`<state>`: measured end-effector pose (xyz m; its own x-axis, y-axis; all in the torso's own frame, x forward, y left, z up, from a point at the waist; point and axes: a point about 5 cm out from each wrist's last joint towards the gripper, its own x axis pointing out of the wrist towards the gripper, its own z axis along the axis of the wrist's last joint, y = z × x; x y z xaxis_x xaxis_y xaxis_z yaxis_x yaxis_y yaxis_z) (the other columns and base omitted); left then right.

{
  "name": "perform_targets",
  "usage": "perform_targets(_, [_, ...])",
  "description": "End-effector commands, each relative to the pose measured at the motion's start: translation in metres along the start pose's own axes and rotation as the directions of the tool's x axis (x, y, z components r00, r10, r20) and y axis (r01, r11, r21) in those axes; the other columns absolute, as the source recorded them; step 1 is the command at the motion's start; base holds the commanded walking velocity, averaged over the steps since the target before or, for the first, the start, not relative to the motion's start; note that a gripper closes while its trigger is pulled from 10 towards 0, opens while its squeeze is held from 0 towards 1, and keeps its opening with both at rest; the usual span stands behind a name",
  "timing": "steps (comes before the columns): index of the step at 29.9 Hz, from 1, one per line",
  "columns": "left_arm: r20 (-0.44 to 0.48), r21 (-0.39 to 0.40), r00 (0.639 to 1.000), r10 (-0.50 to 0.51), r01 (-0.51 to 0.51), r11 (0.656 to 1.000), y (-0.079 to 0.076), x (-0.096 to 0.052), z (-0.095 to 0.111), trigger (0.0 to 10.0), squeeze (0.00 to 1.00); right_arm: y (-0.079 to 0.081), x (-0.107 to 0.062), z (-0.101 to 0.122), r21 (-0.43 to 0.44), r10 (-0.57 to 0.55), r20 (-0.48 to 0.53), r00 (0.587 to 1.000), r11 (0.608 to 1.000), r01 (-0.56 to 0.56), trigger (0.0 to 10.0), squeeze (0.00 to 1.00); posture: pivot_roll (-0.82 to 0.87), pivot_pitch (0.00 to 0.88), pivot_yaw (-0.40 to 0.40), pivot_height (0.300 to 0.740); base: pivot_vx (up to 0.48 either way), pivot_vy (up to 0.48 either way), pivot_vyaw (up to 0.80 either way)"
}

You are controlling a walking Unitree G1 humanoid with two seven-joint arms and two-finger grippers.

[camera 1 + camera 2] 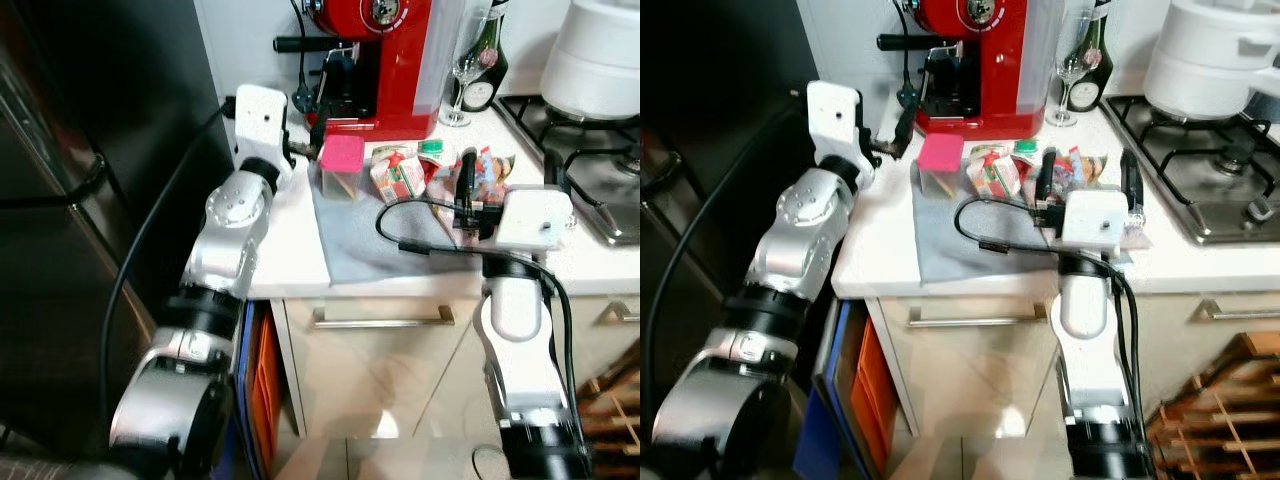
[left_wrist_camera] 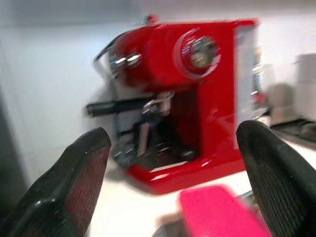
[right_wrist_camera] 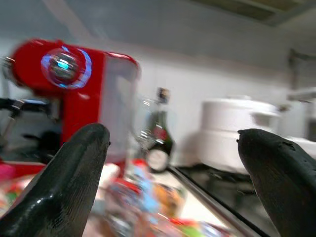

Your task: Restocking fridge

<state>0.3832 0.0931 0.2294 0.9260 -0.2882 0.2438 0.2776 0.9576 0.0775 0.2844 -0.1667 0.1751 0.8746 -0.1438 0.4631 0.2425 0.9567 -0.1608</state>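
several food packets [image 1: 400, 172] beside red coffee machine [image 1: 375, 60].

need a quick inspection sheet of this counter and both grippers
surface: white counter with a grey mat on it
job's things: pink-lidded tub and food packets on the mat
clutter: red coffee machine, wine glass, bottle at the back
grippers: left gripper open, over the counter facing the coffee machine; right gripper open, over the packets
cables: black cable loops above the mat
surroundings: gas hob with white pot on the right, dark fridge on the left
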Motion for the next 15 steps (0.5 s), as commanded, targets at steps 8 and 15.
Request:
perform_targets(8, [-0.049,-0.091,0.999,0.0,-0.004,0.996,-0.012,0.015,0.002,10.0,0.0,-0.002,0.002,0.007,-0.025,0.018,0.021,1.0,1.0,-0.018,10.0,0.0,-0.16,0.0,0.079,0.74,0.0,0.0,0.0])
perform_targets(15, [-0.162,-0.15,0.987,0.02,-0.044,0.988,-0.023,0.024,-0.008,10.0,0.0,0.001,0.0,0.009,0.002,0.052,0.023,0.998,0.999,-0.052,10.0,0.0,-0.16,0.0,0.08,0.74,0.0,0.0,0.0])
